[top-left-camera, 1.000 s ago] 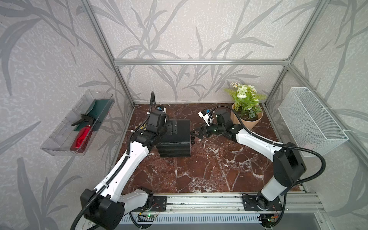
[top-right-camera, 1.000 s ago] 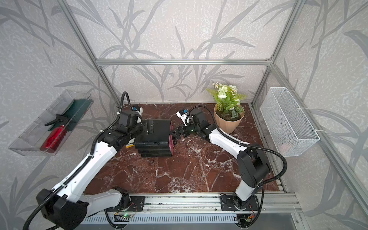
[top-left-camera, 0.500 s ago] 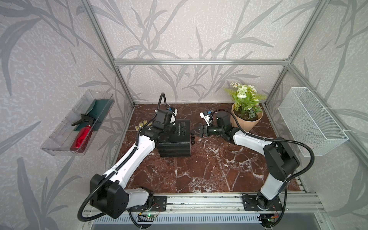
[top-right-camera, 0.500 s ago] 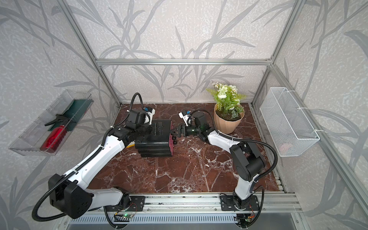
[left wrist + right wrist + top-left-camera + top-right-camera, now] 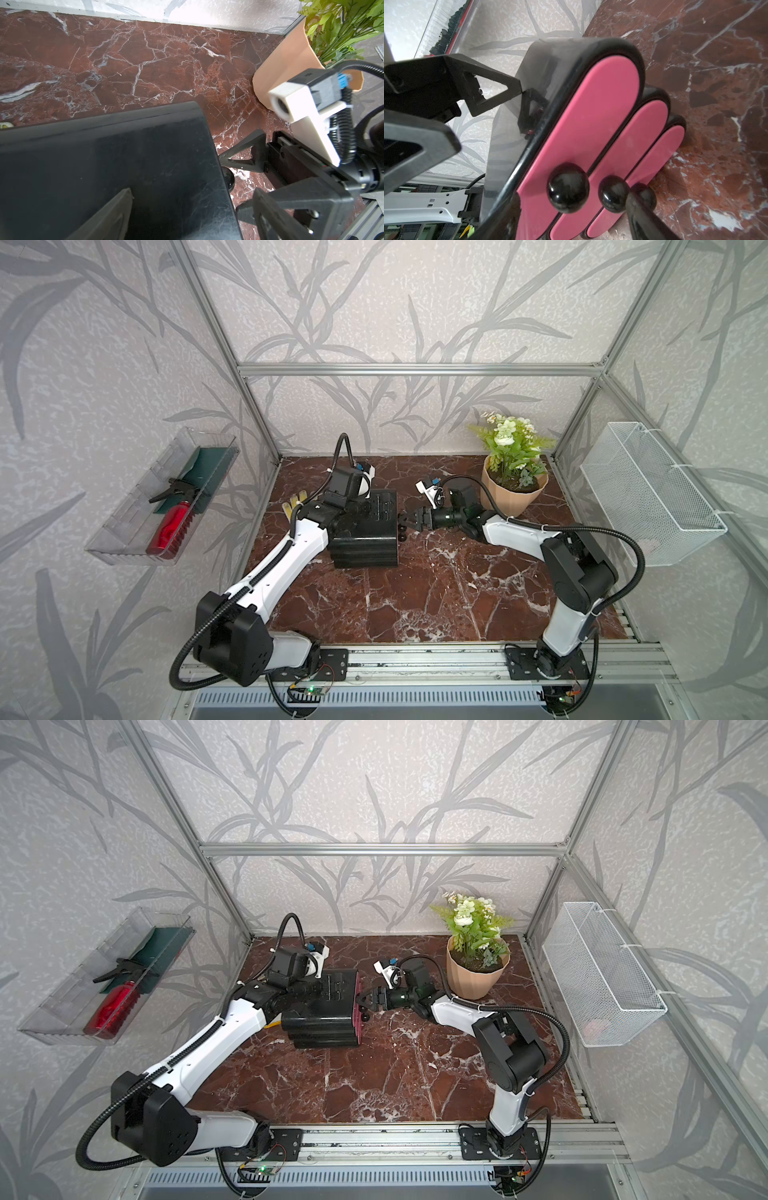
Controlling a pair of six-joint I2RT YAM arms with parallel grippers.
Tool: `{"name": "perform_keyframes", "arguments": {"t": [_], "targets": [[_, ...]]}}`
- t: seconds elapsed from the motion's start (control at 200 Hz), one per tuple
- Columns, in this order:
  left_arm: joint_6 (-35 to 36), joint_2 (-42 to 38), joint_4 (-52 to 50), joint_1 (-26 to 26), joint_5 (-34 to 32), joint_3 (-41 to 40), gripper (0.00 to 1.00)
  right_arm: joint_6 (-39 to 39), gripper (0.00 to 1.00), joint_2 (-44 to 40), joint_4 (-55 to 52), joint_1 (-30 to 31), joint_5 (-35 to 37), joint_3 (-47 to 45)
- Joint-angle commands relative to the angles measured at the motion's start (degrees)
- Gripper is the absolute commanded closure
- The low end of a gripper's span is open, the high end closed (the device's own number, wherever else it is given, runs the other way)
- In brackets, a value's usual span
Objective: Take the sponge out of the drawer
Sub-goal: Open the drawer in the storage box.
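Black three-drawer unit [image 5: 365,539]: pink drawer fronts [image 5: 591,116] all flush (shut). Right claw [image 5: 403,524] at the unit's knobs [image 5: 568,188], jaws apart. Left claw [image 5: 336,989], jaws apart, rests atop the unit.

Walls [image 5: 374,302] on three sides carry pale textured covering with a grey leaf pattern, set in an aluminium frame [image 5: 415,369] whose crossbar runs along the rear. The tabletop [image 5: 436,593] is dark red marble with white veining and has a glossy finish. A clear plastic tray [image 5: 124,555] is fixed to the left wall, outside the tabletop's left edge. A white wire basket [image 5: 648,497] hangs on the right wall. A potted plant [image 5: 519,499] stands at the far right corner. A slotted metal rail [image 5: 415,659] runs along the near edge. Lighting is bright and even, and in the left wrist view strong light washes out the foot of the rear wall.
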Motion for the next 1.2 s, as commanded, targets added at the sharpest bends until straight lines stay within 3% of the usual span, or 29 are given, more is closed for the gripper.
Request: {"name": "perform_keyframes", "arguments": {"t": [0.0,0.6,1.195], "targets": [[-0.35,0.43,0.12,-0.26,0.61,-0.85,0.10,0.89,0.22,1.24,2.95,0.05,-1.17,-0.63],[-0.17,0.37,0.66,-0.43,1.12,-1.28,0.10,-1.23,0.22,0.71,0.86,-0.43,1.28,-2.06],[0.10,0.45,0.41,-0.53,1.29,-1.55,0.09,4.57,0.24,3.79,11.63,-1.68,-3.99,-4.19]]}}
